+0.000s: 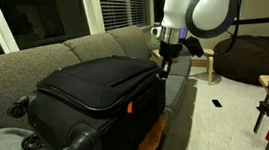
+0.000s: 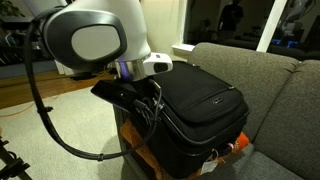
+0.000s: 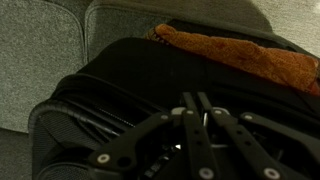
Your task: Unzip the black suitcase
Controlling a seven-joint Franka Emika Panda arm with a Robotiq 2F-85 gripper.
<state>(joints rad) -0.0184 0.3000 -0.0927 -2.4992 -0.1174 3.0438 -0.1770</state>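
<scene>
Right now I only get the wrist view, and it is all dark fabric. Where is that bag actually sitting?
Observer: The black suitcase lies flat on a grey couch.
Operator: Which end of it is the hand at?
Observer: The hand is down at the end opposite the wheels.
Operator: Is there anything bright on the bag that I could steer by?
Observer: Yes, a small red tag on its side wall, in an exterior view.
</scene>
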